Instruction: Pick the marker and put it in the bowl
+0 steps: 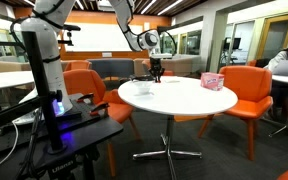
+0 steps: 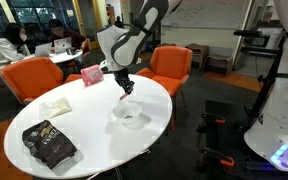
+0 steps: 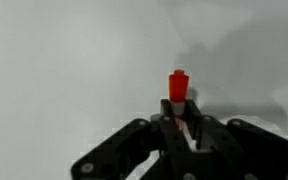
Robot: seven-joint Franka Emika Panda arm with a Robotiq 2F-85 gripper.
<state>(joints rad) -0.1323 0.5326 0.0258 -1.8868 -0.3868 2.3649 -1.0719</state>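
Note:
My gripper (image 3: 180, 112) is shut on the small red marker (image 3: 178, 84), whose red tip sticks out past the fingertips in the wrist view over bare white tabletop. In an exterior view the gripper (image 2: 125, 90) hangs above the round white table (image 2: 94, 145), a little beyond the low whitish bowl (image 2: 132, 116). The marker shows there as a faint red speck at the fingertips. In an exterior view the gripper (image 1: 156, 72) is over the table's far side, with the bowl (image 1: 143, 87) just in front of it.
A pink patterned box (image 1: 213, 81) (image 2: 90, 75) stands near the table's edge. A dark snack bag (image 2: 49, 143) and a pale cloth (image 2: 55, 104) lie on the table. Orange chairs (image 1: 247, 92) ring the table. People sit at other tables behind.

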